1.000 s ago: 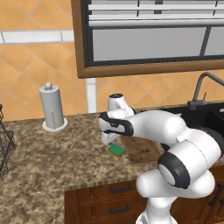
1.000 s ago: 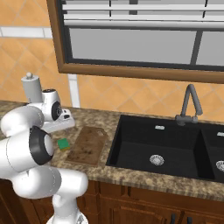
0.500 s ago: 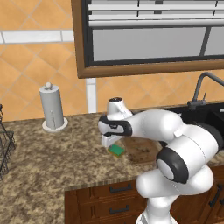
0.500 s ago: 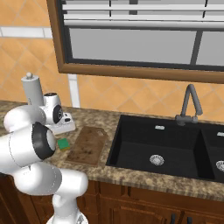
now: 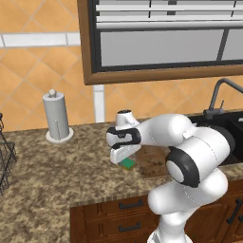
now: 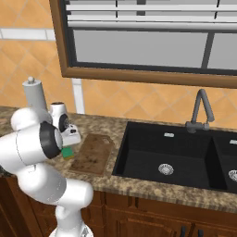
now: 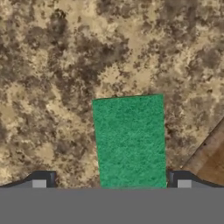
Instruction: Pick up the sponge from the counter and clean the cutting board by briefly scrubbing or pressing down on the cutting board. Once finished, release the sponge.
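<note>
One step in hand: the pick. End effector (image 7: 111,183) hangs low over the sponge (image 7: 129,141), fingers spread wide, one tip on each side of the green pad (hand view), not clamped on anything. I can't tell from these views whether the tips have reached the pad's sides.

Sponge lies flat on the counter (image 7: 52,65), just beside the left edge of the cutting board (image 6: 91,153); a corner of the board's brown wood shows at lower right in the hand view. In the left base view the sponge (image 5: 127,163) peeks out right under the wrist, board (image 5: 154,160) behind it.

Alignment looks good: pad between the tips, though closer to the right one, long edges roughly parallel to them.

Next move, my read: drop the remaining bit if any, squeeze across the short width, lift clear, then a short shift sideways onto the board and press down. Scrub and release not started.

Risk: sponge sits close to the board edge, so a finger could nudge the board on descent.
</note>
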Motion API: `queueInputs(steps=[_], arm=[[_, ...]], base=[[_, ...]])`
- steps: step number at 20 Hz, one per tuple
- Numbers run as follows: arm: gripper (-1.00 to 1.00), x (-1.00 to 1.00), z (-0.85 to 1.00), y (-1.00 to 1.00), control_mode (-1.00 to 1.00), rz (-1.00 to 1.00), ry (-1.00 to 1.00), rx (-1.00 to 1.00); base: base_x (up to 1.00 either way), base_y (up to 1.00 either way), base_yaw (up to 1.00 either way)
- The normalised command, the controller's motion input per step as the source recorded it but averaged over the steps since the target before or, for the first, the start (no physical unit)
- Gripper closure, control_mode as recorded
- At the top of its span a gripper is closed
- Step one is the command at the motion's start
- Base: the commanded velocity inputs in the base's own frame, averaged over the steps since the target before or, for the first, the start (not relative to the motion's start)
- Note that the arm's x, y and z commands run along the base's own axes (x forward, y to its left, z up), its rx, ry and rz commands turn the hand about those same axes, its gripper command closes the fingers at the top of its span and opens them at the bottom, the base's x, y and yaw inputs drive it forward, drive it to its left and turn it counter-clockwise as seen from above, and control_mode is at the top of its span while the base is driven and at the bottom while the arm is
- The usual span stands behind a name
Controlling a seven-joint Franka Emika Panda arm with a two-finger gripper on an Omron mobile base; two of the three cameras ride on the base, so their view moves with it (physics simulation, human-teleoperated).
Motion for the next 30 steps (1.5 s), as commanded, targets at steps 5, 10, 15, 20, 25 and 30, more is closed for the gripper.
queueInputs(steps=[5,10,15,20,25,30], arm=[[-1.0,0.0,-0.2,0.0,-1.0,0.0,0.09,0.0],[-1.0,0.0,-0.05,0.0,-1.0,0.0,0.07,0.0],[-1.0,0.0,-0.02,0.0,-1.0,0.0,0.0,0.0],[-1.0,0.0,0.0,0.0,-1.0,0.0,0.0,0.0],[-1.0,0.0,0.1,-0.05,-1.0,0.0,0.0,0.0],[-1.0,0.0,-0.01,-0.01,-1.0,0.0,0.0,0.0]], base=[[0.0,0.0,0.0],[0.0,0.0,0.0],[0.0,0.0,0.0],[0.0,0.0,0.0],[0.0,0.0,0.0],[0.0,0.0,0.0]])
